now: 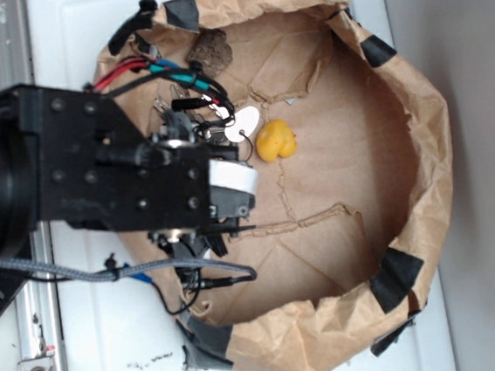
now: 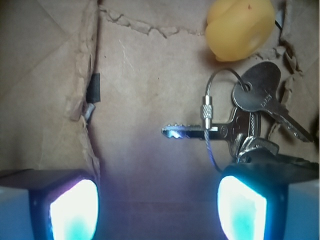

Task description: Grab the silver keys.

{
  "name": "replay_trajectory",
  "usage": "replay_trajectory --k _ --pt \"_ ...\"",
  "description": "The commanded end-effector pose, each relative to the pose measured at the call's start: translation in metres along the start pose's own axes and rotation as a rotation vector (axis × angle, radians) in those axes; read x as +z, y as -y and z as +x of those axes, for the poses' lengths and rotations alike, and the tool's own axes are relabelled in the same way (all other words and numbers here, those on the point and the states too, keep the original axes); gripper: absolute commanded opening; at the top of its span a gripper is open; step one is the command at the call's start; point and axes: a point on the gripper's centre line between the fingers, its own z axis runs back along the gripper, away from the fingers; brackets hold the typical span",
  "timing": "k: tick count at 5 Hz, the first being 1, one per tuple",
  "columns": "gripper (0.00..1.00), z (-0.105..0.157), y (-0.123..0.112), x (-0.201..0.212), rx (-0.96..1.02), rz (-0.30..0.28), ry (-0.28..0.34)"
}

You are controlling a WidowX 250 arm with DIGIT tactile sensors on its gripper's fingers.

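Closest to the wrist camera, the two glowing fingers (image 2: 240, 205) of the gripper (image 2: 157, 205) stand wide apart with nothing between them, bare brown paper showing in the gap. The right-hand finger in that view sits over the near edge of the silver keys (image 2: 250, 117), covering part of the bunch, while one toothed blade points into the open gap and the thin wire ring (image 2: 215, 95) loops above it. Just beyond the keys, almost touching the round-headed one, lies the yellow rubber toy (image 2: 240, 27).

From the exterior view, the keys (image 1: 240, 126) lie on the floor of the paper-lined basin (image 1: 418, 134), with a brown lump (image 1: 210, 50) near the rim.

The risk, as I judge it, is off-centre closing: the bunch sits mostly beyond one finger, so closing here could catch only the blade or wire, or shove the keys into the toy.
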Motion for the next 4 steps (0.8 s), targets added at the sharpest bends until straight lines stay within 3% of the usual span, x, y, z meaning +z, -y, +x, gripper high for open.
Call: replay_trajectory --k 1,3,4 --pt "1.00 0.006 -0.009 0.003 0.120 0.153 0.221" --pt "1.00 0.016 -0.020 0.007 0.168 0.120 0.152" --pt "1.00 0.018 -0.028 0.011 0.159 0.132 0.096"
